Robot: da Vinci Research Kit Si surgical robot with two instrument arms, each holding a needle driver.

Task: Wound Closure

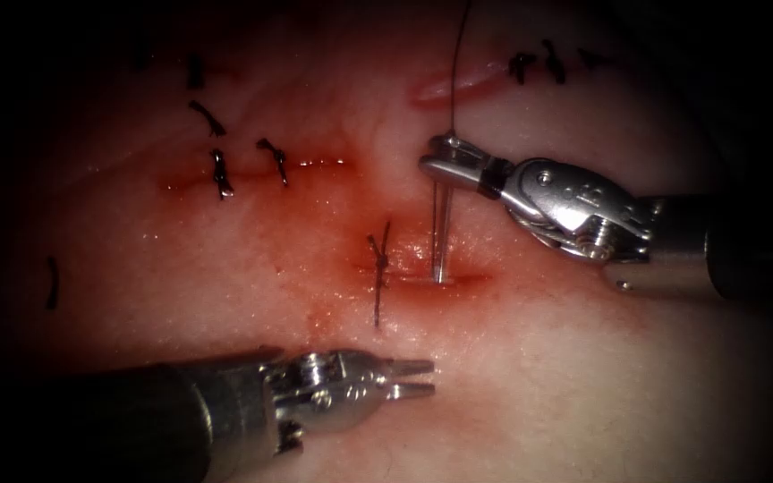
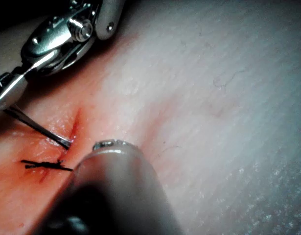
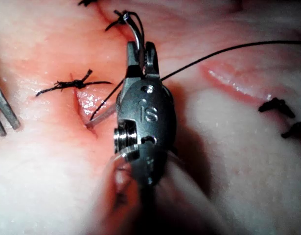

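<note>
My right tool [image 1: 436,154] comes in from the right, jaws shut on the curved needle [image 1: 439,233] near its thread end. The needle hangs steeply down, and its tip sits in the tissue at the short red cut [image 1: 458,279], just right of a knotted stitch [image 1: 379,264]. The thread [image 1: 458,63] runs from those jaws up out of view. From very close, the right tool [image 3: 140,51] grips the needle [image 3: 102,116], tip at the cut. My left tool [image 1: 422,377] lies below the cut, open, holding nothing. The needle [image 2: 42,129] meets the cut [image 2: 74,122].
Older knotted stitches [image 1: 219,173] close a second cut at the upper left, and more dark knots [image 1: 539,64] sit at the upper right beside a pale open gash [image 1: 454,85]. Red fluid wets the tissue [image 1: 583,376] around both cuts.
</note>
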